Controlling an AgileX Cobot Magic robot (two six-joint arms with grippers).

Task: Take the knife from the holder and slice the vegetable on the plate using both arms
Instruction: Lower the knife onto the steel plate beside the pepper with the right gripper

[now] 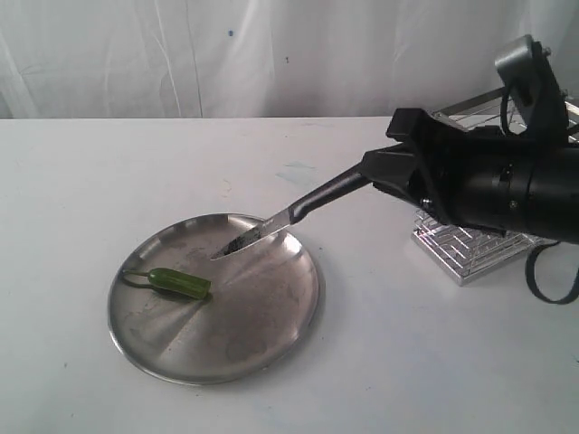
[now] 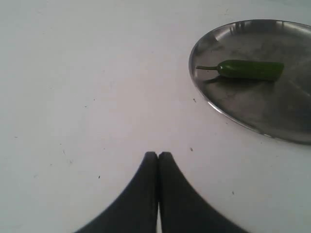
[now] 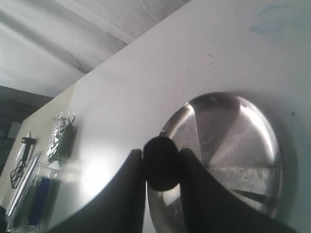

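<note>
The steel plate (image 1: 262,307) lies on the white table, with the green vegetable (image 1: 181,283) on its left part, stem pointing left. My right gripper (image 1: 380,172) is shut on the black handle of the knife (image 1: 271,226), whose blade slants down over the plate's far rim, its tip apart from the vegetable. In the right wrist view the handle's butt (image 3: 162,165) sits between the right gripper's (image 3: 162,152) fingers above the plate (image 3: 233,141). The wire holder (image 1: 461,249) stands behind the right arm. My left gripper (image 2: 158,154) is shut and empty over bare table, with the plate (image 2: 262,107) and vegetable (image 2: 248,70) some way off.
A white curtain (image 1: 181,54) hangs behind the table. A faint blue smudge (image 1: 294,172) marks the tabletop beyond the plate. Beyond the table edge, the right wrist view shows a crinkled bag (image 3: 60,136) and cables (image 3: 22,160).
</note>
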